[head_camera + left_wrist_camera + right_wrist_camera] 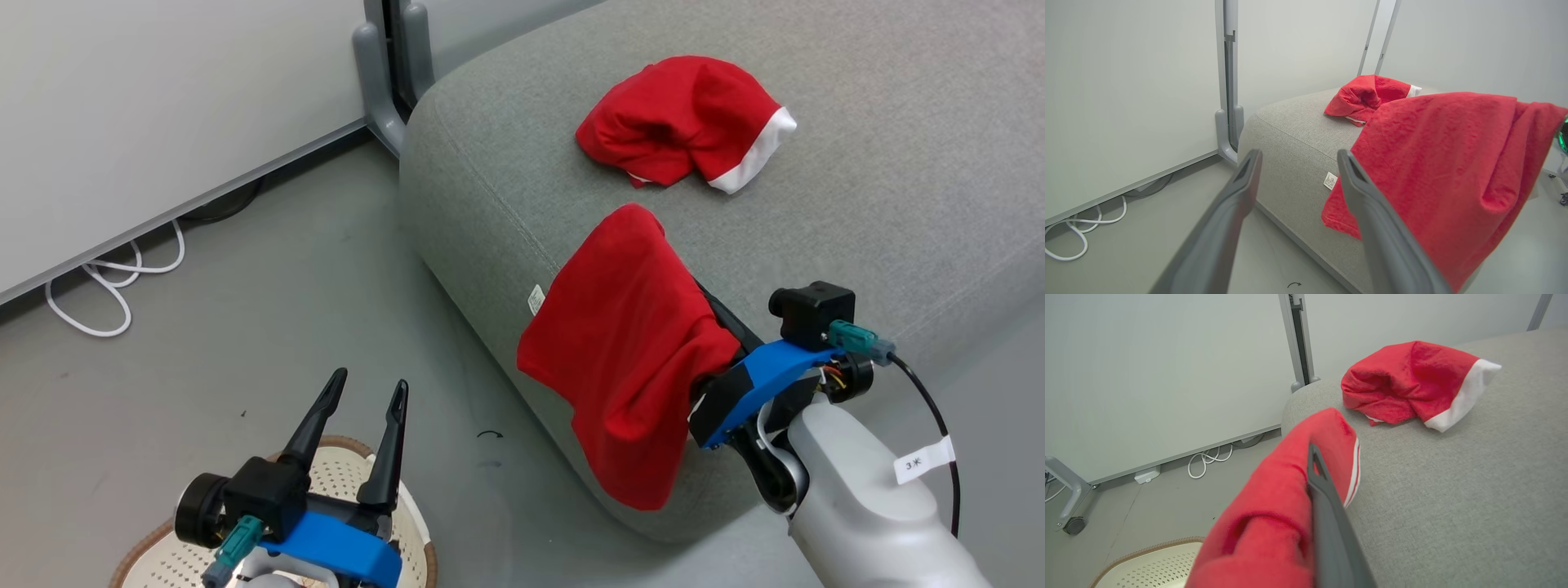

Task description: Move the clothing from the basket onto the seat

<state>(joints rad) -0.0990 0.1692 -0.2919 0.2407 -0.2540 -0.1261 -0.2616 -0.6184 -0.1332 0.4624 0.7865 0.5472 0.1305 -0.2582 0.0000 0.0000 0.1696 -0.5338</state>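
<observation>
A red garment with a white band (682, 122) lies bunched on top of the grey seat (857, 204). My right gripper (1312, 457) is shut on the second red garment (629, 351). It holds this garment at the seat's near edge, where the cloth drapes over the fingers and hangs down the seat's side. One dark finger (1327, 522) shows; the other is hidden by the cloth. My left gripper (369, 380) is open and holds nothing. It hovers above the cream perforated basket (343, 474) at the lower left, and in its wrist view its fingers (1237, 192) frame the seat's corner (1290, 122).
A white cable (106, 282) loops on the grey floor along the white wall panel. A grey post foot (380, 73) stands by the seat's far corner. A caster leg (1073, 524) is at the far left of the right wrist view. Bare floor lies between basket and seat.
</observation>
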